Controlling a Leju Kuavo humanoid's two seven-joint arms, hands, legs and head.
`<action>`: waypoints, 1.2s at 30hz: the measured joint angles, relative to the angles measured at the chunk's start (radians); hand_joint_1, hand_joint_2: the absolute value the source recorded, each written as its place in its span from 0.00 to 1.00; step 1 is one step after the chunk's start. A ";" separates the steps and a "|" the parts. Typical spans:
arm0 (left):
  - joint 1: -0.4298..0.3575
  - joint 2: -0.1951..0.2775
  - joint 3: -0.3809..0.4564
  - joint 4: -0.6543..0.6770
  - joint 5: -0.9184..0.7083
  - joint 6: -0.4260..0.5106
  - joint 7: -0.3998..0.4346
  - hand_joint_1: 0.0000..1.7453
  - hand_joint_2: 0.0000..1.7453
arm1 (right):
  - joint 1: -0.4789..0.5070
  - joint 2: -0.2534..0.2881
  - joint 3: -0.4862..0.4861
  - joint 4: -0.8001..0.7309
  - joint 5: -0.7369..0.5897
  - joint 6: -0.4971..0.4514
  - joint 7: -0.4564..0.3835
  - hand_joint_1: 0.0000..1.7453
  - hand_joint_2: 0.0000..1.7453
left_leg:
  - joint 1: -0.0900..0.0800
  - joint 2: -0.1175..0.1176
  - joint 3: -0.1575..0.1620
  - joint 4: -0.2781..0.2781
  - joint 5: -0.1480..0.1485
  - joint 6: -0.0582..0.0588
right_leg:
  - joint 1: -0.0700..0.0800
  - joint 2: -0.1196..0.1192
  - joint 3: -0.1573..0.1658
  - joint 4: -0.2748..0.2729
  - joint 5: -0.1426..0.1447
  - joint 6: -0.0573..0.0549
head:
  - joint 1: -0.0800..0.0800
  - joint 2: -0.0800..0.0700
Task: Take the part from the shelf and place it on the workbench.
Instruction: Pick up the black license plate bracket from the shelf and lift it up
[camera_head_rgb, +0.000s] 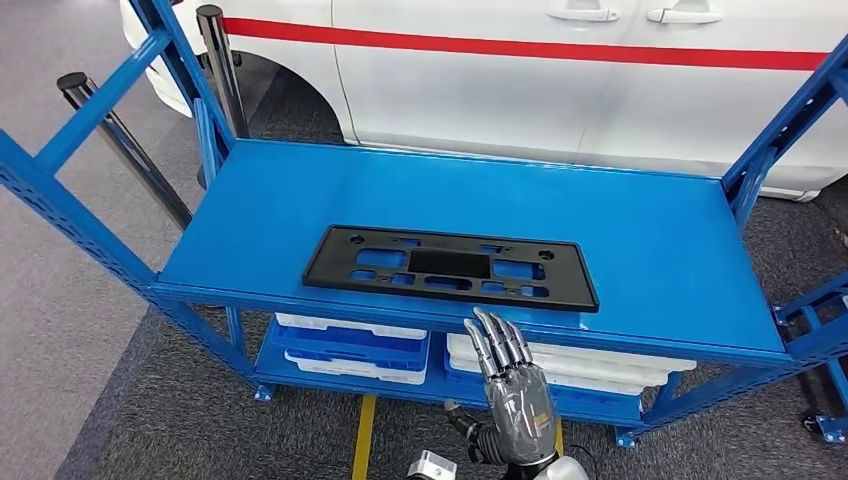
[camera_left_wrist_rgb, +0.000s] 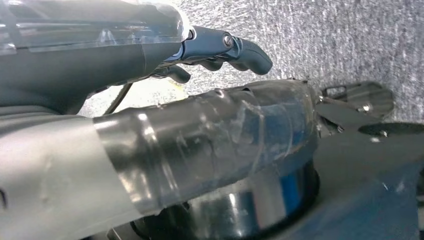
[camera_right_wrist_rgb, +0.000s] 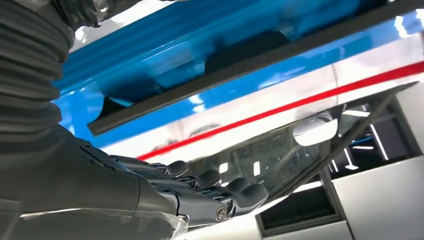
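Note:
A flat black plastic part with several cut-outs lies near the front edge of the blue shelf top. My right hand is raised in front of that edge, just below the part's right half. Its fingers are straight and apart, and it holds nothing. In the right wrist view the right hand sits under the part's dark edge without touching it. My left hand hangs over grey floor with its fingers loosely extended and nothing in them.
A white car with a red stripe stands right behind the shelf. White and blue trays sit on the lower shelf. Blue uprights and black posts flank the left side. A yellow floor line runs below.

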 joint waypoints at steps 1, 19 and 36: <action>0.000 0.000 0.000 0.000 0.000 -0.001 0.001 0.00 0.00 | -0.003 0.000 0.000 0.006 0.019 -0.001 0.013 0.00 1.00 | 0.003 0.001 0.002 -0.005 0.004 0.005 | 0.000 0.000 -0.002 0.007 -0.007 0.005 | 0.000 0.000; 0.000 0.000 0.000 0.000 -0.001 -0.015 0.009 0.00 0.00 | -0.105 -0.026 0.000 0.125 0.114 0.052 0.103 0.00 1.00 | 0.007 0.003 -0.058 0.134 -0.084 -0.029 | -0.012 -0.001 -0.004 -0.001 0.004 -0.018 | 0.000 0.000; 0.001 0.008 -0.002 0.000 0.001 -0.033 0.008 0.00 0.00 | -0.252 -0.033 0.000 0.284 0.104 0.132 0.105 0.00 1.00 | 0.005 0.007 -0.009 -0.011 0.020 0.021 | -0.008 0.001 -0.111 0.236 -0.121 0.024 | 0.001 0.000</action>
